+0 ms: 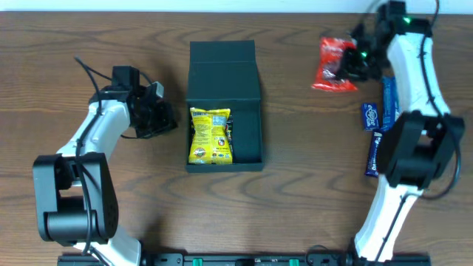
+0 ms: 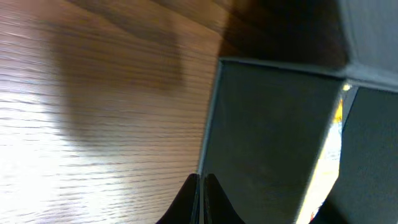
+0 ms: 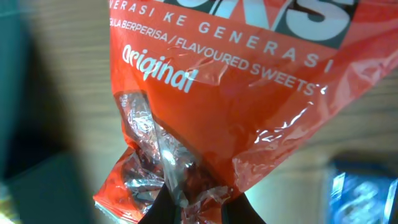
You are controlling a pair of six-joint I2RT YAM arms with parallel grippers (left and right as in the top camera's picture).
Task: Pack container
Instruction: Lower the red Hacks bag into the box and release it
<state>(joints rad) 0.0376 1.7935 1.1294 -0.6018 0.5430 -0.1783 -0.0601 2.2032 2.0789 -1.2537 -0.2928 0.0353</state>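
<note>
The container (image 1: 247, 122), a dark teal square box, stands in the middle of the table with its flap lid (image 1: 222, 59) folded open at the far side. A yellow snack bag (image 1: 211, 137) lies in its left half. My left gripper (image 1: 171, 122) is shut and empty just left of the box; in the left wrist view its tips (image 2: 201, 177) meet at the box's outer wall (image 2: 267, 137). My right gripper (image 1: 347, 66) at the far right is shut on a red candy bag (image 1: 332, 70), pinching its crinkled end (image 3: 199, 196) below the printed face (image 3: 249, 93).
Blue candy bars (image 1: 389, 100) (image 1: 374, 154) and a small blue packet (image 1: 369, 116) lie along the right side beside the right arm. One blue packet (image 3: 367, 193) shows at the right wrist view's lower right. Bare wooden table (image 1: 310, 185) surrounds the box.
</note>
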